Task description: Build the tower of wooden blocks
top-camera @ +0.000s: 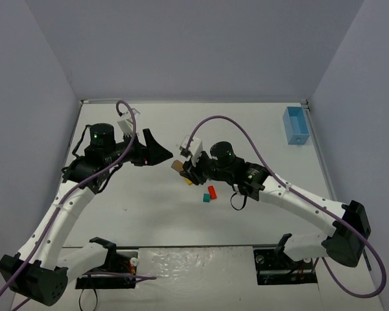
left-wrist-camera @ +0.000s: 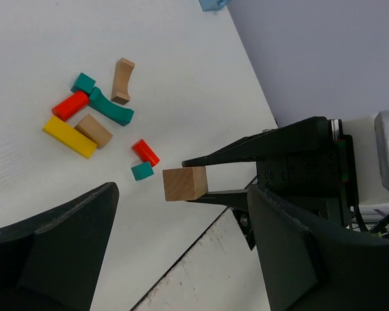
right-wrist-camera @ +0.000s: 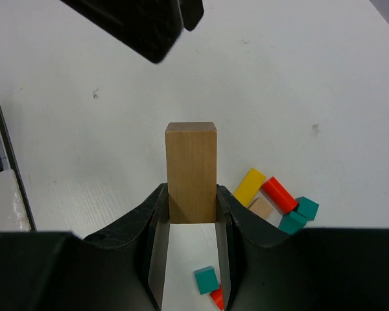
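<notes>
My right gripper (right-wrist-camera: 191,197) is shut on a long tan wooden block (right-wrist-camera: 191,170), held in the air and sticking out past the fingertips. In the top view this tan block (top-camera: 177,166) hangs just in front of my left gripper (top-camera: 161,154). The left gripper (left-wrist-camera: 181,249) stands open, its dark fingers on either side of the view, with the tan block's end (left-wrist-camera: 185,183) ahead of them and nothing between them. No stacked tower shows. Loose blocks lie below: a red cylinder (left-wrist-camera: 145,152), a teal cube (left-wrist-camera: 142,170), a yellow bar (left-wrist-camera: 69,136) and a teal arch (left-wrist-camera: 111,107).
More loose pieces lie in the same cluster: a tan arch (left-wrist-camera: 122,81), a second red cylinder (left-wrist-camera: 70,105), a small tan block (left-wrist-camera: 94,130) and another teal cube (left-wrist-camera: 83,83). A light-blue bin (top-camera: 295,125) stands at the table's far right. The table's near edge shows in the left wrist view.
</notes>
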Available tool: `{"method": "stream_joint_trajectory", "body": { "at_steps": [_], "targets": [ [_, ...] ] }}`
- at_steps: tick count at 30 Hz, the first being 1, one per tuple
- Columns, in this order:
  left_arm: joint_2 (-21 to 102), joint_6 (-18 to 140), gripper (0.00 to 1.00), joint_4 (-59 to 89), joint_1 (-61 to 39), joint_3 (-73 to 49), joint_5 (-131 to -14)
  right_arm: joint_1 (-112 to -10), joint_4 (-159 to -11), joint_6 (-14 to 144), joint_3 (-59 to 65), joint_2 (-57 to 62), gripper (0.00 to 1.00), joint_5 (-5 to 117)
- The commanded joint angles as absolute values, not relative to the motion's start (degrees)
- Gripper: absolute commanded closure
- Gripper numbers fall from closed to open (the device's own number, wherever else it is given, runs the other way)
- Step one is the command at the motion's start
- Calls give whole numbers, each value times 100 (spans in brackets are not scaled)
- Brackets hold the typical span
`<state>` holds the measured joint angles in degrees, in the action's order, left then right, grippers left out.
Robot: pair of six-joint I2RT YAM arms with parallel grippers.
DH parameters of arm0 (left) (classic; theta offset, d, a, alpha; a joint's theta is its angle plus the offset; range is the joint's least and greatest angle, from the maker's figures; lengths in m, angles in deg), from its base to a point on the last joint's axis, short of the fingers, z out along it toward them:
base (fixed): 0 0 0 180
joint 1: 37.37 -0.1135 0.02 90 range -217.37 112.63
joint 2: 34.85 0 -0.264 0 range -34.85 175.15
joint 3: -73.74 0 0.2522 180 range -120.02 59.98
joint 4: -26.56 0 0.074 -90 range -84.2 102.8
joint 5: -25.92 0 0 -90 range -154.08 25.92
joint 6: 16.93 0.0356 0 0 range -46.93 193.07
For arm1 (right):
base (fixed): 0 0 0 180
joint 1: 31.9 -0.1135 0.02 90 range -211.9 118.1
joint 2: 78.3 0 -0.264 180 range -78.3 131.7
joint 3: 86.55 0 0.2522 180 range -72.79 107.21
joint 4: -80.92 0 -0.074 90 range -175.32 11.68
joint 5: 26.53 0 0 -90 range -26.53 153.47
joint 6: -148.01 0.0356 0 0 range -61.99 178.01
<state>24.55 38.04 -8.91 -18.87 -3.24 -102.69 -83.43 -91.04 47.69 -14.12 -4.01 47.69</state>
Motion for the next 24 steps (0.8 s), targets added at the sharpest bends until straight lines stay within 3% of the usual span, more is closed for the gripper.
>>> {"method": "stream_joint_trajectory", "body": {
  "at_steps": [1,13,24],
  "targets": [
    [2531,3496,23,-235,-1747,-454,-10653,-8376,-9511,4653,-1028,-712,100,4430],
    [2851,3264,38,41,-1404,-352,-10785,-8371,-9608,4671,-986,-830,100,4374],
    [2984,3342,64,-354,-1259,-383,-10600,-8367,-9630,4641,-1030,-816,100,4536]
  ]
}}
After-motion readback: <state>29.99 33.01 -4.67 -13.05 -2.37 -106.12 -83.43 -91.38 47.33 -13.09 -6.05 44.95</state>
